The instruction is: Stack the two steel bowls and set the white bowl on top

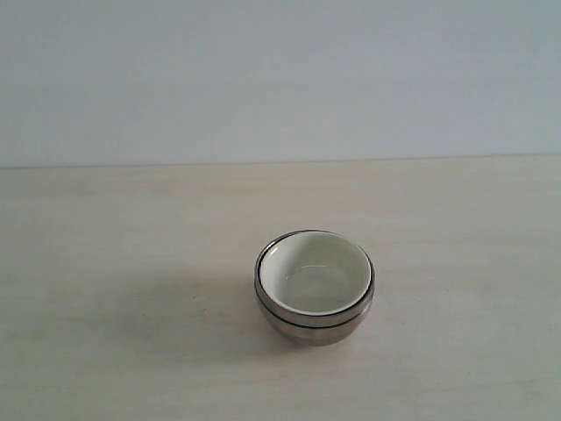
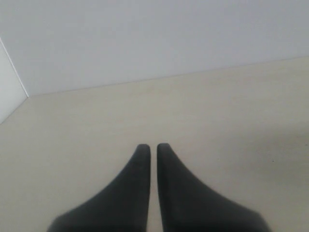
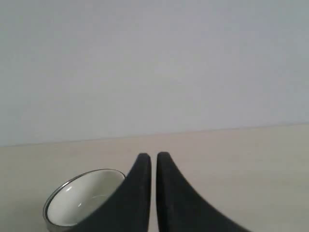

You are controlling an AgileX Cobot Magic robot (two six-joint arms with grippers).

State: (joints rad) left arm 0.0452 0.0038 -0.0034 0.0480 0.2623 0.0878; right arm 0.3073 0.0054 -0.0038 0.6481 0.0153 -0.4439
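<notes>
Stainless steel catches the light where the two shiny round stainless steel bowls (image 1: 312, 331) sit nested one inside the other, their rims showing as two close bands, one just above the other. Inside the upper one rests the cream-white ceramic bowl (image 1: 316, 274), upright and open side up. Its rim lies just within the steel rim and about level with it, and its outside is hidden by the steel around it. The stack of three stands on the pale wooden desk (image 1: 105, 263), about midway between the side edges, closer to the near edge than to the far edge, where the plain pale wall (image 1: 280, 79) rises. A soft shadow falls on the desk beside the stack.

Neither arm appears in the exterior view. In the left wrist view, the left gripper (image 2: 153, 147) has its two dark fingers drawn together to a thin slit, with nothing between them. Bare desk lies ahead of it, running to the far edge and one far corner. In the right wrist view, the right gripper (image 3: 153, 156) is likewise pressed nearly closed and empty. The stack sits near it and off to one side, part of the white bowl's (image 3: 84, 199) inside showing past one finger, apart from the fingertips.
</notes>
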